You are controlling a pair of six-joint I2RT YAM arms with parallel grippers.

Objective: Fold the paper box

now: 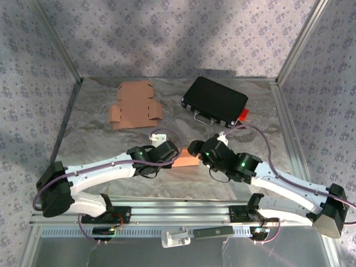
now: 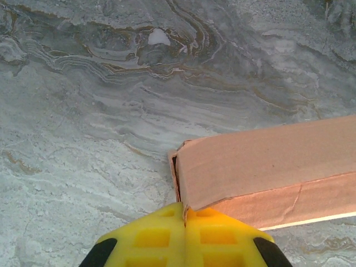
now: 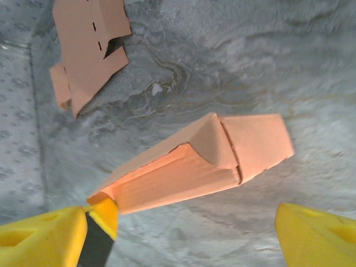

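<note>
The paper box (image 1: 186, 161) is a long, orange-brown cardboard sleeve held above the marbled table between the two arms. My left gripper (image 1: 171, 156) sits at its left end. In the left wrist view its yellow jaws (image 2: 185, 214) are pressed together on a thin cardboard edge at the corner of the box (image 2: 267, 161). My right gripper (image 1: 196, 149) is at the other end, jaws wide apart. In the right wrist view the box (image 3: 183, 178) lies ahead of the open gripper (image 3: 183, 222), its end flap sticking out to the right, and neither finger touches it.
A flat, unfolded cardboard blank (image 1: 133, 105) lies at the back left, also seen as the blank (image 3: 89, 44) in the right wrist view. A black case (image 1: 215, 101) with a red tag stands at the back right. Patterned walls enclose the table (image 1: 100, 139).
</note>
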